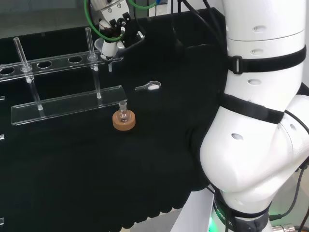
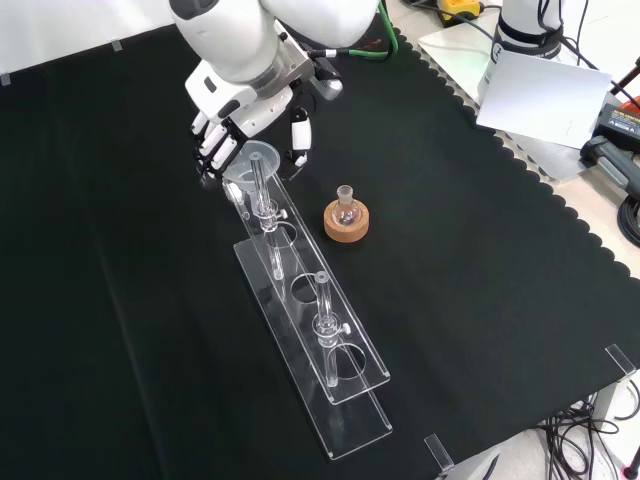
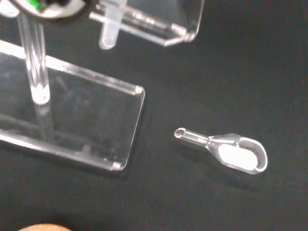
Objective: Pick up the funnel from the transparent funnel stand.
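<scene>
**Hand at the funnel, end of the stand**

From the front view I see the hand [image 2: 245, 112] over the far end of the transparent funnel stand [image 2: 312, 335], its fingers [image 2: 213, 140] curved down beside the funnel [image 2: 251, 164], which sits in the rack's end hole. The thumb [image 2: 300, 135] is on the other side of the funnel's rim, so the funnel lies between thumb and fingers. I cannot tell whether they actually touch it.

In the head view the funnel [image 1: 107, 48] sits directly under the fingers, its stem poking through the top bar.

Just past the thumb, nearer me in the front view, a small flask [image 2: 346, 203] stands on a cork ring [image 2: 346, 222].

In the wrist view a small clear scoop [image 3: 230, 149] with white contents lies on the black cloth [image 3: 231, 67], apart from the stand's base plate.
</scene>
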Controlling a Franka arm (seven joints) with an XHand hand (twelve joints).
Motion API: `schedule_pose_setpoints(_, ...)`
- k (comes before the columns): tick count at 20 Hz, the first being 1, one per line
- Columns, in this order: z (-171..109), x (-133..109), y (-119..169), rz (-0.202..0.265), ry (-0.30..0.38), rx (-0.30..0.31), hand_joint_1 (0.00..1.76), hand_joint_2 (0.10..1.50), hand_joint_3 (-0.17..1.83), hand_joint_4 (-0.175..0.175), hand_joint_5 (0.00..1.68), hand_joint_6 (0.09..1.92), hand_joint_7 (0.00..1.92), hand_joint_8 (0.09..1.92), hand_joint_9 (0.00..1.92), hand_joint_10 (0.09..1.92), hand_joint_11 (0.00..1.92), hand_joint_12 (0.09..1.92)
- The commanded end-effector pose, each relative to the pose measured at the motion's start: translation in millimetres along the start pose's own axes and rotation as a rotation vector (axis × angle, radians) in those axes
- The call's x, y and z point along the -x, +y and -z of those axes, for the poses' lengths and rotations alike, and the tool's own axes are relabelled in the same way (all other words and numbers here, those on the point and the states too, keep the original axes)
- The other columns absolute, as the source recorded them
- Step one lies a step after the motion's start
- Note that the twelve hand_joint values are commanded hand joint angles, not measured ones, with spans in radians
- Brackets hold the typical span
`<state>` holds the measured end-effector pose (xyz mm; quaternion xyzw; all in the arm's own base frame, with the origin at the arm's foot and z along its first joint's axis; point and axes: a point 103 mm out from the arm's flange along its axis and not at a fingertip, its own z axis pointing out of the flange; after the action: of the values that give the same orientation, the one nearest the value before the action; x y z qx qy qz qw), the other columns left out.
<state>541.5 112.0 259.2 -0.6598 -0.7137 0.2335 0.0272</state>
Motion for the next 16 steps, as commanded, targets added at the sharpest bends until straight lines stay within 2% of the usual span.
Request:
schedule_pose_setpoints(1, 11.7, 7.0, -8.7, -0.046, -0.038, 0.195, 0.85, 0.71, 0.65, -0.004, 0.69, 0.37, 0.60, 0.70, 0.95, 0.50, 0.54, 1.33)
schedule_pose_setpoints(3, 20.5, 11.0, -12.3, -0.044, -0.057, 0.214, 0.88, 0.73, 0.66, -0.007, 0.70, 0.62, 0.71, 0.70, 1.06, 0.47, 0.61, 1.27)
schedule_pose_setpoints(5, 31.0, 13.1, -16.7, -0.031, -0.089, 0.225, 0.91, 0.74, 0.67, -0.005, 0.71, 0.73, 0.75, 0.71, 1.11, 0.46, 0.64, 1.25)
schedule_pose_setpoints(6, 39.6, 10.3, -19.0, -0.025, -0.119, 0.224, 0.91, 0.75, 0.67, -0.003, 0.72, 0.75, 0.77, 0.71, 1.12, 0.46, 0.64, 1.25)
schedule_pose_setpoints(12, 77.4, 18.4, -48.7, -0.061, -0.179, 0.172, 0.93, 0.74, 0.68, 0.011, 0.74, 0.83, 0.81, 0.72, 1.17, 0.47, 0.65, 1.24)
schedule_pose_setpoints(16, 92.3, 34.5, -79.1, -0.091, -0.172, 0.186, 0.93, 0.74, 0.69, 0.015, 0.75, 0.84, 0.86, 0.74, 1.19, 0.48, 0.67, 1.23)
